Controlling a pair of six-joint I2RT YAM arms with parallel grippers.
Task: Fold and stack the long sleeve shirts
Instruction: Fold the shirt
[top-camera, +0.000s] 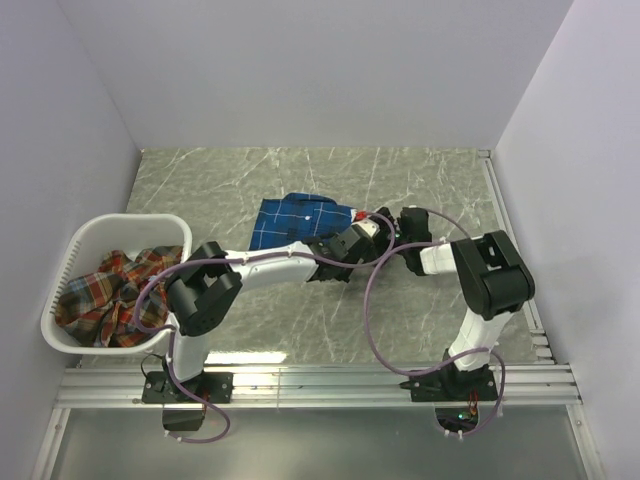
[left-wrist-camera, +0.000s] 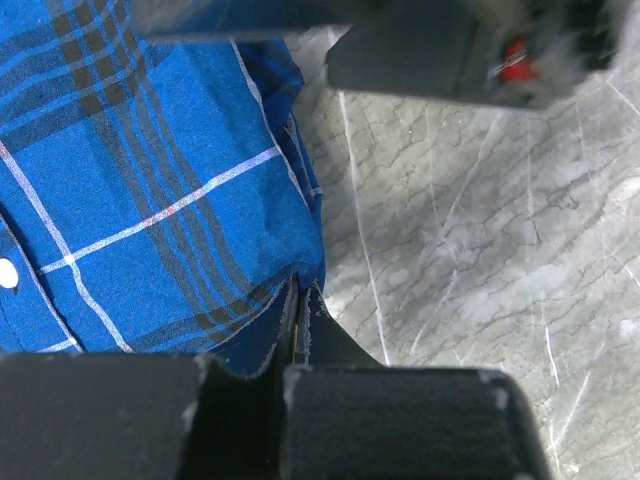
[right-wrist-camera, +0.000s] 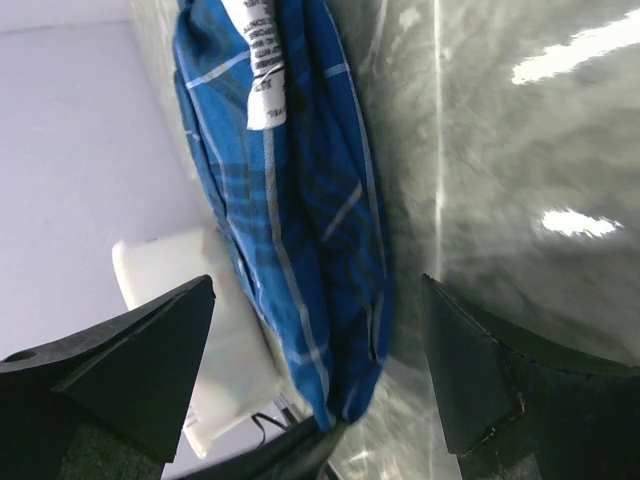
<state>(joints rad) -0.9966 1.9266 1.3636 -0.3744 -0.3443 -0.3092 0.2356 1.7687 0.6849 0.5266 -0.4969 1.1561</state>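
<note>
A royal blue plaid long sleeve shirt (top-camera: 295, 220) lies bunched and partly folded on the marble table (top-camera: 420, 180). My left gripper (top-camera: 335, 250) sits at the shirt's near right edge. In the left wrist view it (left-wrist-camera: 296, 300) is shut on the blue hem (left-wrist-camera: 250, 330). My right gripper (top-camera: 376, 224) is just right of the shirt, jaws wide open. In the right wrist view the blue cloth (right-wrist-camera: 300, 200) with its white label (right-wrist-camera: 262, 70) hangs between the open fingers (right-wrist-camera: 150, 360) of that gripper (right-wrist-camera: 320, 370). A red-orange plaid shirt (top-camera: 115, 290) lies crumpled in the basket.
The white laundry basket (top-camera: 130, 225) stands at the table's left edge, next to the left arm's elbow (top-camera: 200, 295). The two wrists are close together at mid table. White walls enclose the table at the back and both sides. A metal rail (top-camera: 320, 380) runs along the near edge.
</note>
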